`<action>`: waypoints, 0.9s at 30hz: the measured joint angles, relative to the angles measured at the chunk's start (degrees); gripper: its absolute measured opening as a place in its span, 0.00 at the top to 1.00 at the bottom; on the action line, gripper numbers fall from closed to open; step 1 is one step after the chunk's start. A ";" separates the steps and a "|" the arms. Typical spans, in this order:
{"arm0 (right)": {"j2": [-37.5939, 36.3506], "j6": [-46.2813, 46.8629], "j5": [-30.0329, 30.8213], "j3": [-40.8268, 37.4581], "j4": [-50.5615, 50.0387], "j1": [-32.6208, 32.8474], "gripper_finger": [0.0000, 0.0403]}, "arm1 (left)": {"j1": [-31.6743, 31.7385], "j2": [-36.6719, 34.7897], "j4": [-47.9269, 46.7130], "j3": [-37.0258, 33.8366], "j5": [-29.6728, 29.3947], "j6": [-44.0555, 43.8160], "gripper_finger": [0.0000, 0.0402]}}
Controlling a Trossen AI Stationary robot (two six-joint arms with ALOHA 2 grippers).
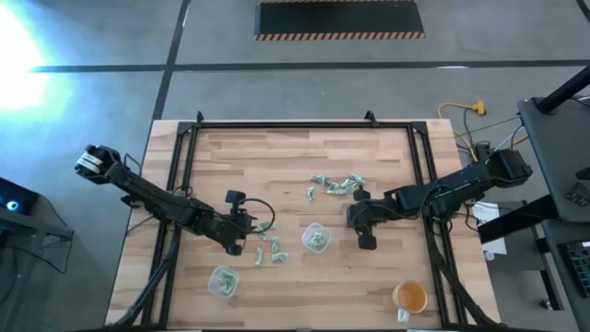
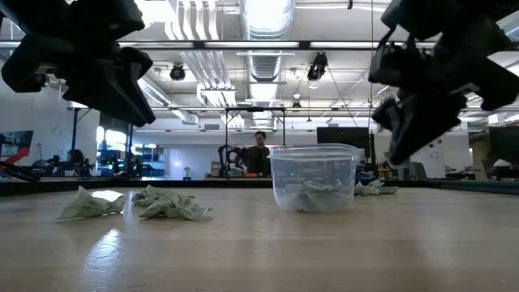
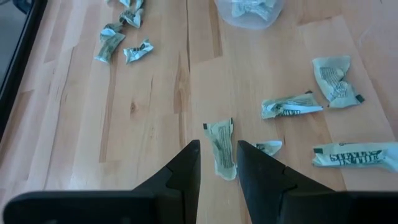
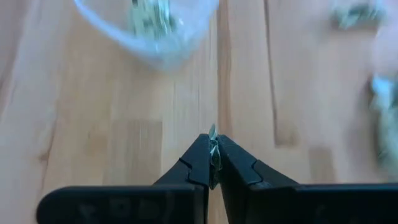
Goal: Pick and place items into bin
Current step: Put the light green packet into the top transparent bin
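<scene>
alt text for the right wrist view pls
The right gripper is shut on a small green-and-white wrapper pinched at its fingertips, above a wooden table. A clear cup holding similar wrappers lies ahead, with more wrappers blurred off to one side.

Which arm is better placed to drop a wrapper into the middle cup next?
Right: its tool is shut on a wrapper beside the middle cup. The left tool only straddles one on the table.

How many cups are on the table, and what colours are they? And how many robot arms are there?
Clear cups: 2
Orange cup: 1
Robot arms: 2
Total: 5
</scene>
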 joint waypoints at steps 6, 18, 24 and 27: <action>0.13 -9.80 1.17 1.48 9.99 0.09 0.97 | 0.00 0.11 0.85 0.00 0.02 0.04 0.78; 2.09 -18.76 0.43 1.88 23.21 0.09 0.97 | 0.00 0.11 1.23 -0.02 0.02 0.01 0.78; 5.79 -19.05 0.43 1.85 26.13 0.09 0.97 | 0.00 0.11 1.37 -0.02 0.02 0.00 0.78; 8.15 -19.63 0.43 2.08 27.04 0.09 0.97 | 0.00 0.11 1.45 -0.02 0.02 0.00 0.78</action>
